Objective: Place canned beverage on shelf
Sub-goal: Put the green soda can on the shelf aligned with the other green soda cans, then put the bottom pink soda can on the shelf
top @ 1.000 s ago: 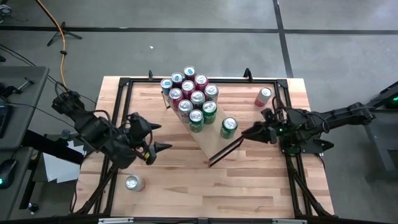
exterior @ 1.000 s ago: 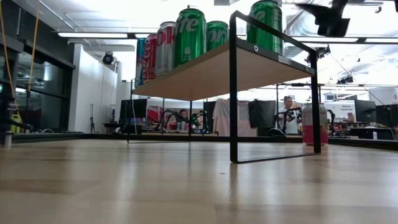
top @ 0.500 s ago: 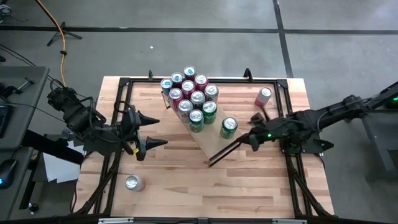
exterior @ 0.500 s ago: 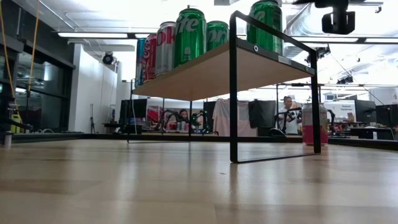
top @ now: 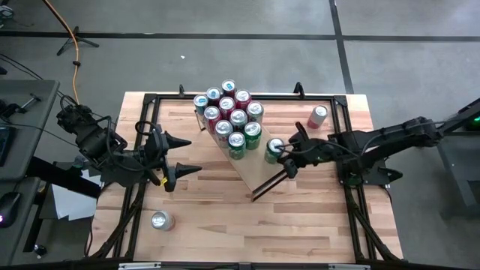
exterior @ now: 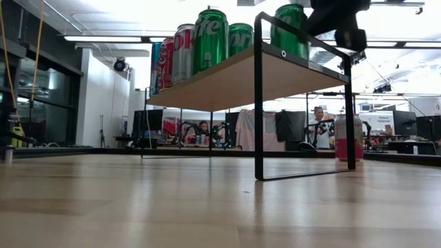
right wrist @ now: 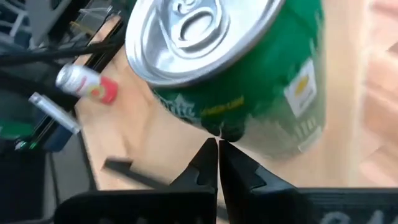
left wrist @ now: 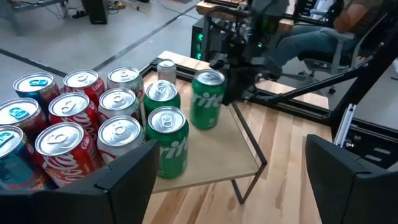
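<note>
A green can (top: 274, 150) with a silver top is seen at the dark right gripper (top: 286, 152). Red, green and blue cans (top: 227, 114) are massed on the pale-wood shelf (top: 251, 174), black-framed.

Shelf (exterior: 227, 81): pale-wood plank on black frame, standing on the butcher-block tabletop (exterior: 207, 207). On top, L to R: Coke can (exterior: 182, 54), Sprite can (exterior: 210, 40), 2 more green cans (labels partly hidden). Right gripper (exterior: 342, 24) hangs above shelf's right end, beside the end green can (exterior: 292, 29). Pink can (exterior: 346, 136) on tabletop beyond shelf's right leg.
</note>
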